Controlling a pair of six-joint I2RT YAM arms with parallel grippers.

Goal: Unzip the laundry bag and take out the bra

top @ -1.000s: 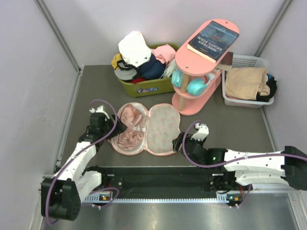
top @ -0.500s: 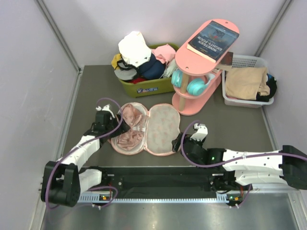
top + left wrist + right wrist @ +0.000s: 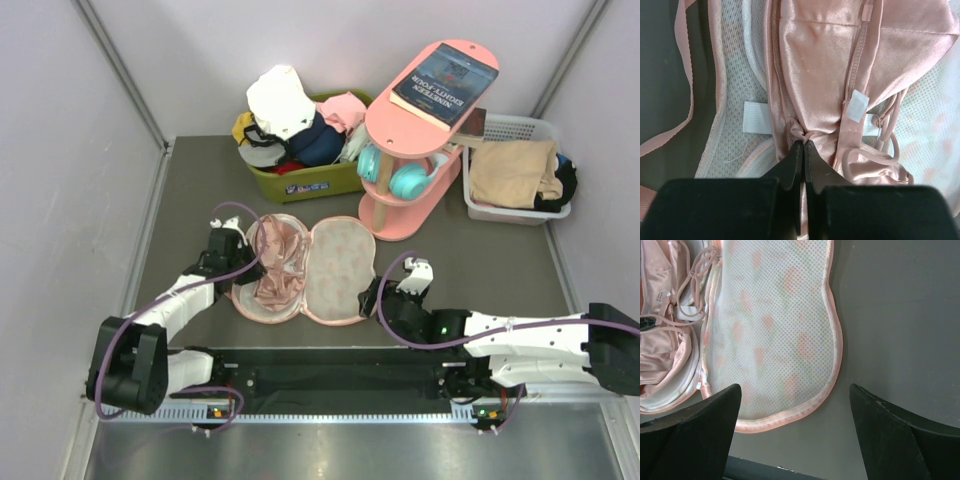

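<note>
**Left arm.** The left gripper (image 3: 238, 262) is over the left half of the laundry bag (image 3: 342, 268). Its jaws are closed to a pinch on a gathered fold of the bra (image 3: 272, 265). In the wrist view the satin puckers right at the fingertips (image 3: 794, 160), just beside a small white tag (image 3: 858, 105). The grip is on cup fabric, not a strap. Probable reason: a bunched fold gives more to bite on than the thin cords looping loose to the right.

**Bag.** It is unzipped and lies open flat like a clamshell on the table (image 3: 480, 255), lining up. The bra fills the left half and the right half is bare. I judge the zip step done and the lift-out in hand.

**Right arm.** The right gripper (image 3: 378, 296) is at the near rim of the bare half, jaws wide apart, holding nothing. I cannot tell whether it touches the bag. It is probably stationed there to pin the bag if it drags up with the bra.

**Risk.** A strap could snag on the rim.
</note>
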